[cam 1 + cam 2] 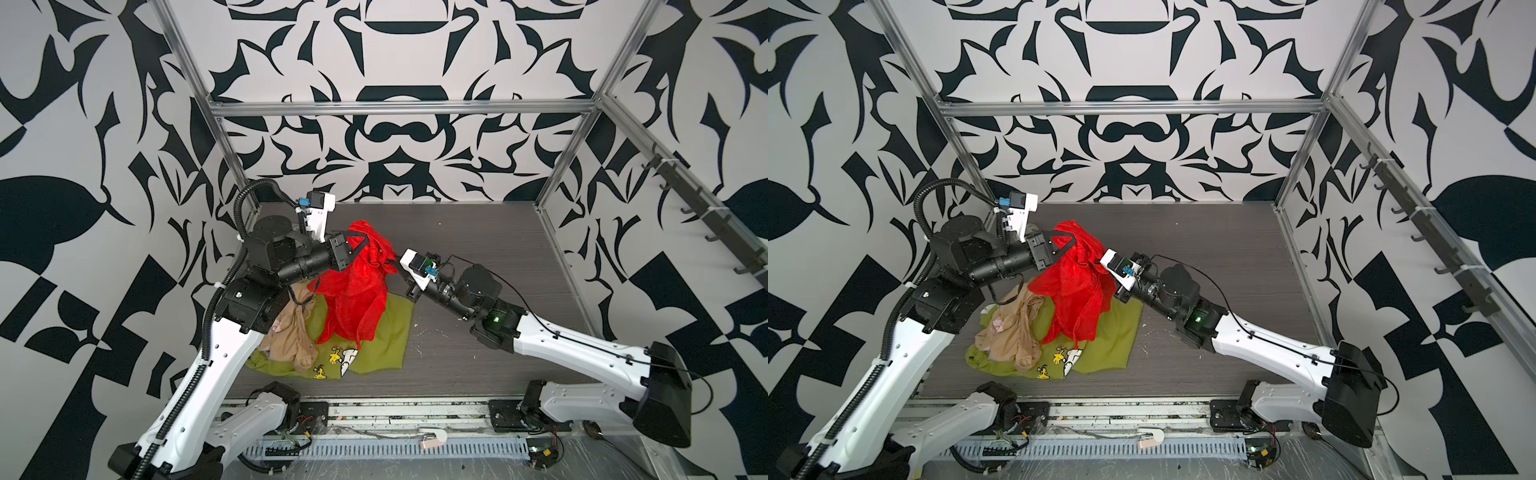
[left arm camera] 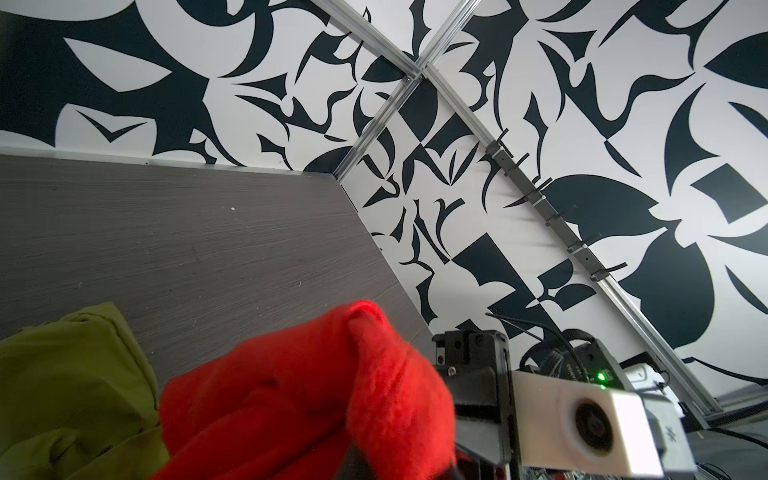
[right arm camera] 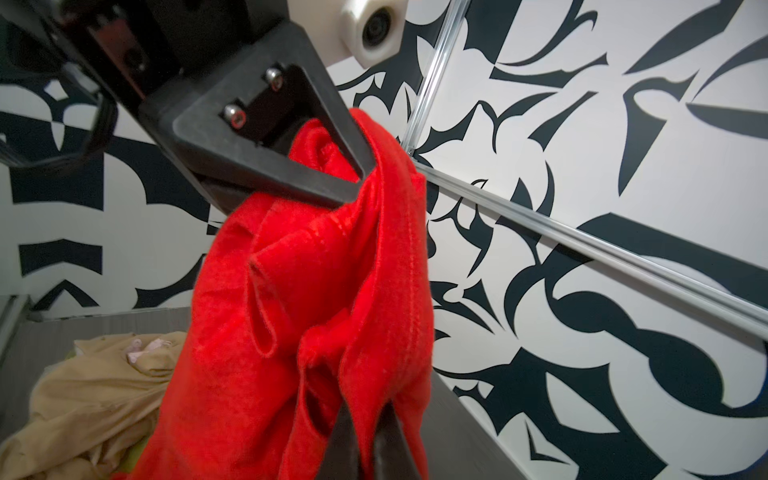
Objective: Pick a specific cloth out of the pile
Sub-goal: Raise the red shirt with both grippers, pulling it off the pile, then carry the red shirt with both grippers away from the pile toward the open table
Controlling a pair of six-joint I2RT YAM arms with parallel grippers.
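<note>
Red cloth [image 1: 353, 299] pinched in left tool [image 1: 367, 238], hanging

Bright even light, soft shadows, edges bowed

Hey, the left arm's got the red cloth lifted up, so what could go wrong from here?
1. The lower end of the red cloth seems to rest on the olive-green shirt; lifting further may drag the shirt along.
2. The left gripper pinches only a bunched top fold, so the cloth might slip out.
3. The right gripper sits against the hanging folds and could snag them.
</note>
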